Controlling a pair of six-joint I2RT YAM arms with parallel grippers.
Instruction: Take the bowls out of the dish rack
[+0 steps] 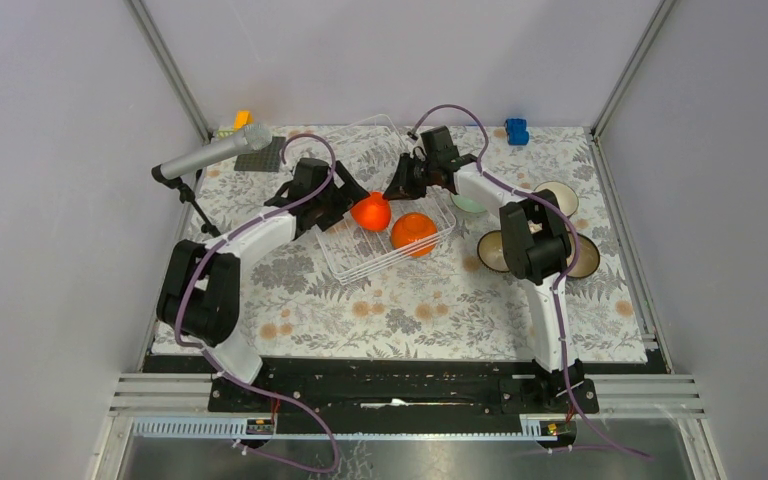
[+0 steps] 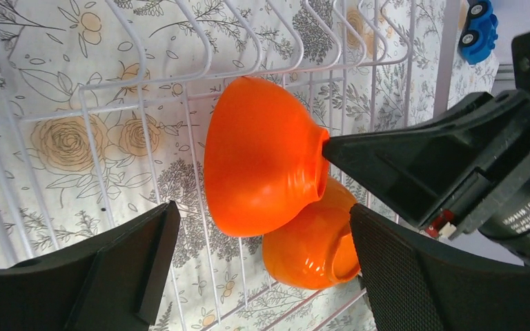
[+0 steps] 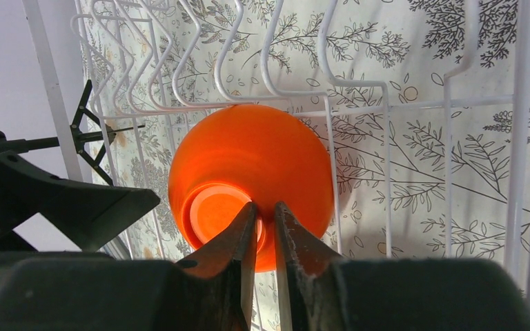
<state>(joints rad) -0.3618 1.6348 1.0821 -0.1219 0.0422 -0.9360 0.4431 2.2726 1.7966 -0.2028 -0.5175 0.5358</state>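
The right gripper [image 3: 266, 210] has its fingers squeezed down to a sliver on the raised foot ring of the matte orange bowl [image 3: 252, 162]. That bowl sits tipped on its side inside the white wire-grid dish rack [image 3: 359, 103], foot pointing at the right wrist camera. The left gripper [image 2: 262, 209] is spread wide, one finger either side of that bowl, touching nothing. A foot-ring pinch is a skimpy hold, so I'd lift slow and straight out of the tines. I'd also keep the bowl from swinging and have the left gripper ready to close on the body if it slips. Watch the second orange bowl [image 2: 310, 245] tucked just beside it; can't tell if the two touch. It looks like the ring wall is between the fingers, but the fingers block the contact spot, so I wouldn't swear to it. In the top view, two darker bowls [image 1: 490, 250] out on the floral tablecloth [image 1: 400, 300] are half hidden under the right arm.
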